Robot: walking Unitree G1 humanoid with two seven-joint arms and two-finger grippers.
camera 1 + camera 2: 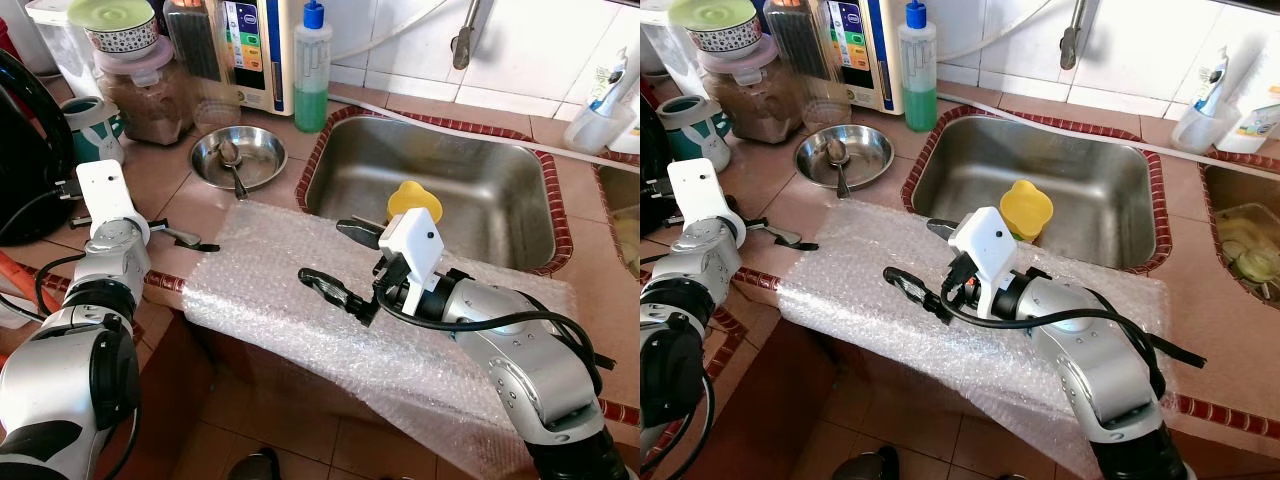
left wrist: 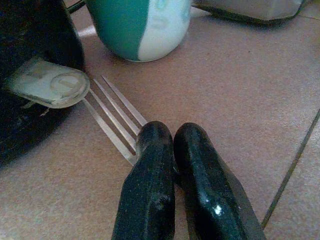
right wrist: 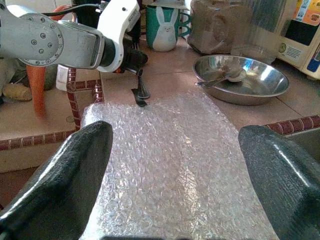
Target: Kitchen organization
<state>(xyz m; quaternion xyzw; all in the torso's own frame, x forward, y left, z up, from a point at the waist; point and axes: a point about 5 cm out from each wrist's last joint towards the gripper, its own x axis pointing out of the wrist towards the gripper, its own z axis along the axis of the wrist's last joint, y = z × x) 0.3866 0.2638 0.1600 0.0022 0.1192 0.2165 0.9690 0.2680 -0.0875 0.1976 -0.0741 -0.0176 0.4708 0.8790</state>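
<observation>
Two grippers are counted: the left gripper (image 2: 172, 150), pressed closed on one fork (image 2: 112, 112) at the near left, and the right gripper (image 1: 335, 258), spread wide over one sheet of bubble wrap (image 1: 300, 300) in the near middle. One steel bowl (image 1: 260, 160) holding one spoon (image 1: 232, 160) is recorded at the far left, beside one green soap bottle (image 1: 312, 70). One teal mug (image 1: 95, 125) and one brown-filled jar (image 1: 150, 95) are listed further left. One sink (image 1: 500, 200) containing one yellow cup (image 1: 415, 200) is entered at the right.
</observation>
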